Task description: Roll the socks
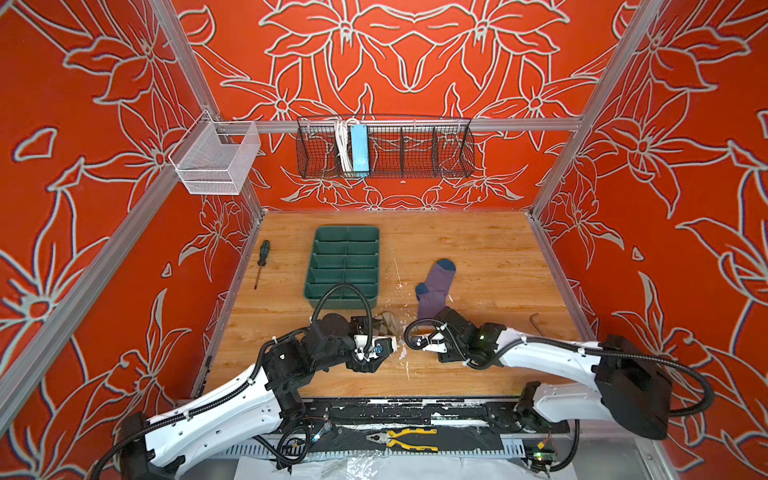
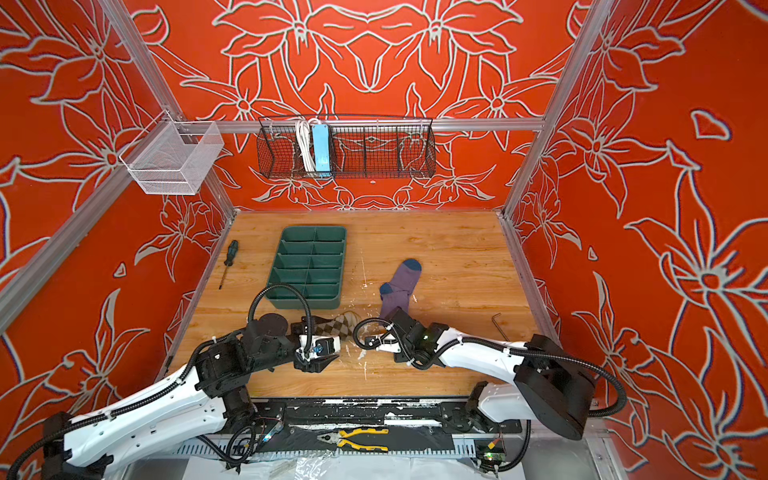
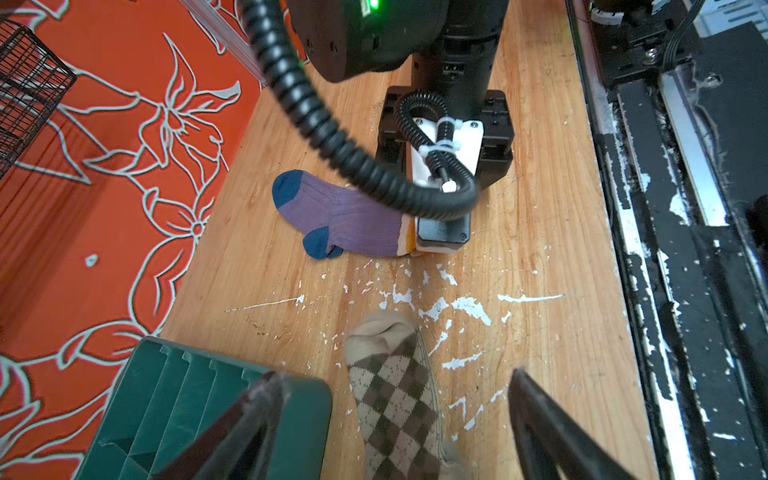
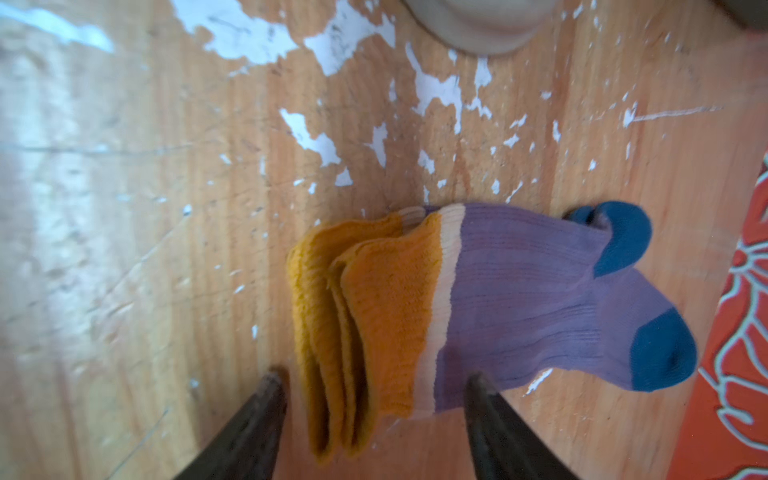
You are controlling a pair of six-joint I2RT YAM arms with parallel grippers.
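While apart, the right claw (image 4: 376, 377) is around the purple sock (image 4: 532, 299). The left claw (image 3: 397, 377), apart too, is over the checked sock (image 3: 392, 419).

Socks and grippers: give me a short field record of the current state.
purple sock: flat on the wooden table, yellow cuff at the right gripper
argyle sock: flat, next to the green tray
left gripper: open, jaws either side of the argyle sock
right gripper: open, jaws either side of the yellow cuff
rolling: not yet started
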